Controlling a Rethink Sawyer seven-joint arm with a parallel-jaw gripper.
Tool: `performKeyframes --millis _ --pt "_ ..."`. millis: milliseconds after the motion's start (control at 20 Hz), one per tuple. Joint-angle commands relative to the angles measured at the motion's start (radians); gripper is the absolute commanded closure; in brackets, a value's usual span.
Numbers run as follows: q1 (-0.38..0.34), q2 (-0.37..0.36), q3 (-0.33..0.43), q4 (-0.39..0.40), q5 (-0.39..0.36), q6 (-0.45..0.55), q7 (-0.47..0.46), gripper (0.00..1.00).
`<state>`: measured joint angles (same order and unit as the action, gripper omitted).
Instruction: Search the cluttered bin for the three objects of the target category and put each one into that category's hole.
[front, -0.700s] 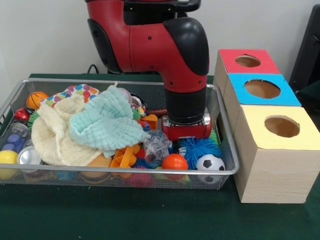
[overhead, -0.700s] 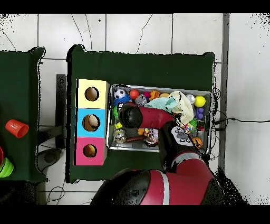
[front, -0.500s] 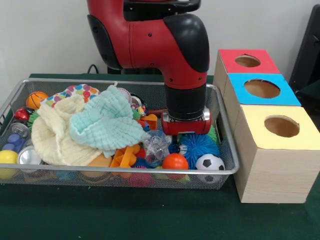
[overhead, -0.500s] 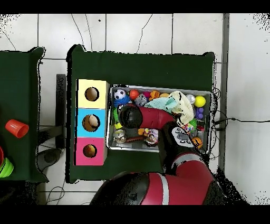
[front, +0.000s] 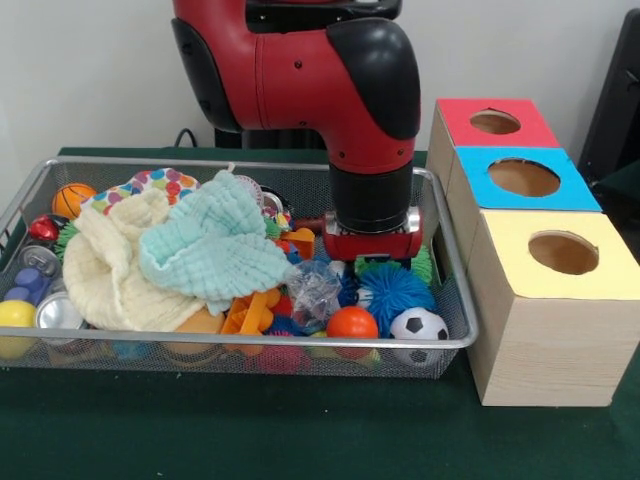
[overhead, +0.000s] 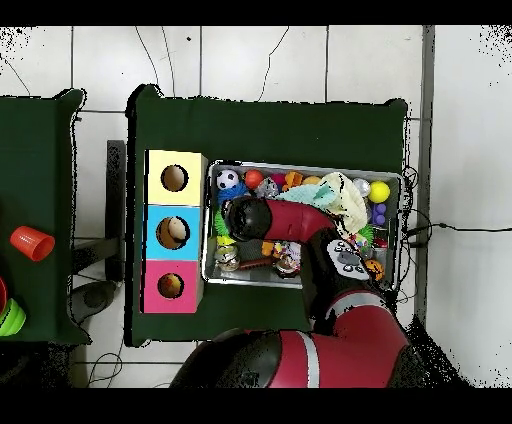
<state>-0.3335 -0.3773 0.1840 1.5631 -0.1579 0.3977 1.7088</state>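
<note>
**Gripper Low Over the Right End of the Bin, Beside the Spiky Balls**

The gripper (front: 372, 262) hangs at the right end of the wire bin (front: 452, 300), just behind a blue spiky ball (front: 395, 290). The red wrist housing hides its tips, so whether it is spread, pressed together or pinching something cannot be told from either view. In the overhead view the arm covers that part of the bin only partly.

Just beside the blue spiky ball, a clear crinkled item (front: 314, 287) lies to the left, and an orange ball (front: 350, 323) and a small soccer ball (front: 420, 325) rest against the near rim. A green spiky item (front: 424, 266) sits against the right wall. These round toys are bunched at this end, likely because the cloths fill the rest of the bin.

A mint cloth (front: 212, 250) lies draped over a cream cloth (front: 112, 265), with a polka-dot cloth (front: 160, 184) behind them. Together they cover the middle and left of the bin, so targets may be hidden beneath. A yellow ball (front: 15, 314), a small basketball (front: 74, 198) and metal tins (front: 57, 311) show at the left end.

On the counter (front: 250, 430), just to the right of the bin, stand three boxes in a row, holes facing up: yellow box (front: 560, 290) nearest, blue box (front: 525, 180) in the middle, red box (front: 495, 122) farthest. Their closeness to the bin keeps the carry short. Which category is the target cannot be read from the pictures.
</note>
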Motion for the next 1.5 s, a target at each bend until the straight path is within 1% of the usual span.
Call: performKeyframes --millis 50,100,300,450,550,600,700,800,950,1300,1450,1500 --pt "-0.018 -0.041 -0.029 -0.023 0.038 0.133 0.116 0.00" --pt "-0.040 -0.055 -0.009 -0.002 0.044 0.131 0.105 0.00" --pt "-0.084 -0.076 0.031 0.059 0.063 0.098 0.108 0.00" --pt "-0.104 -0.094 0.058 0.078 0.082 0.122 0.097 0.00" --pt "-0.097 -0.139 0.054 0.078 0.096 0.188 0.089 0.00" --pt "-0.089 -0.178 0.047 0.077 0.103 0.237 0.087 0.00" --pt "-0.084 -0.222 0.042 0.072 0.117 0.314 0.083 0.00" --pt "-0.082 -0.247 0.039 0.061 0.123 0.365 0.077 0.00" --pt "-0.086 -0.262 0.044 0.060 0.132 0.398 0.073 0.00" --pt "-0.120 -0.286 0.082 0.064 0.168 0.458 0.035 0.00" --pt "-0.127 -0.282 0.085 0.049 0.162 0.468 0.011 0.00" --pt "-0.131 -0.268 0.080 0.033 0.145 0.463 -0.005 0.00"
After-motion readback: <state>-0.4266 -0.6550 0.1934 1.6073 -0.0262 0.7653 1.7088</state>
